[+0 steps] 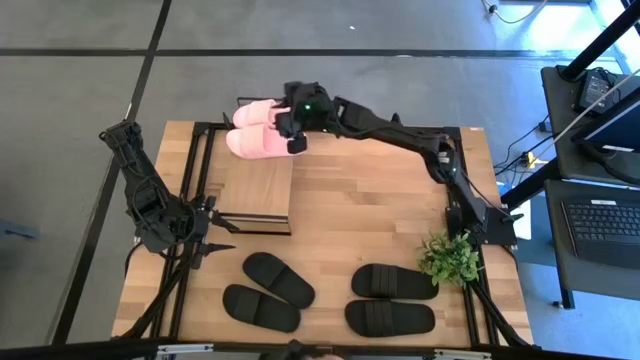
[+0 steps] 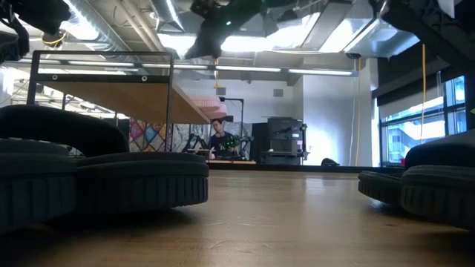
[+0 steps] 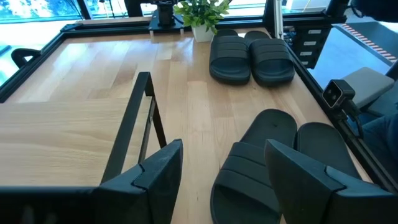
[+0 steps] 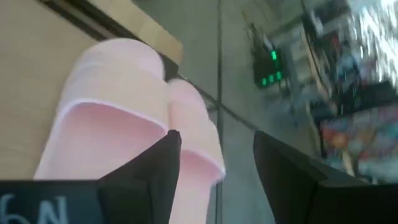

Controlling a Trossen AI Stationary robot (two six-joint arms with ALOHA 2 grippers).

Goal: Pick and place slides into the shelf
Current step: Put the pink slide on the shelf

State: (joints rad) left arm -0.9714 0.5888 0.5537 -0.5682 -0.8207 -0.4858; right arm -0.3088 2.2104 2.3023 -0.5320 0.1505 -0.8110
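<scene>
The right arm reaches across the light-wood tabletop (image 1: 380,200) to its far edge, and the right tool (image 1: 296,133) hangs above the pair of light pink open-toed slides (image 1: 256,128), its two dark fingers (image 4: 155,171) partly open and holding nothing. In the right wrist view the pink slides lie side by side, touching each other, just ahead of and below that tool, with one finger over the nearer slide. The small shelf with a rectangular light-wood top board on a black metal frame (image 1: 256,187) stands just beside the right tool on the near side, and the pink pair lies at its far end, by the tabletop's edge. The left tool (image 1: 212,235) waits well above the tabletop at the shelf's near end, its fingers (image 3: 163,168) also apart and empty; the shelf's black frame is right beside it. Just ahead of the left tool lies a pair of matte black slides (image 3: 273,155), and a second matte black pair (image 3: 252,57) lies farther off, near a small green potted plant (image 3: 200,14) at the tabletop's corner.
</scene>
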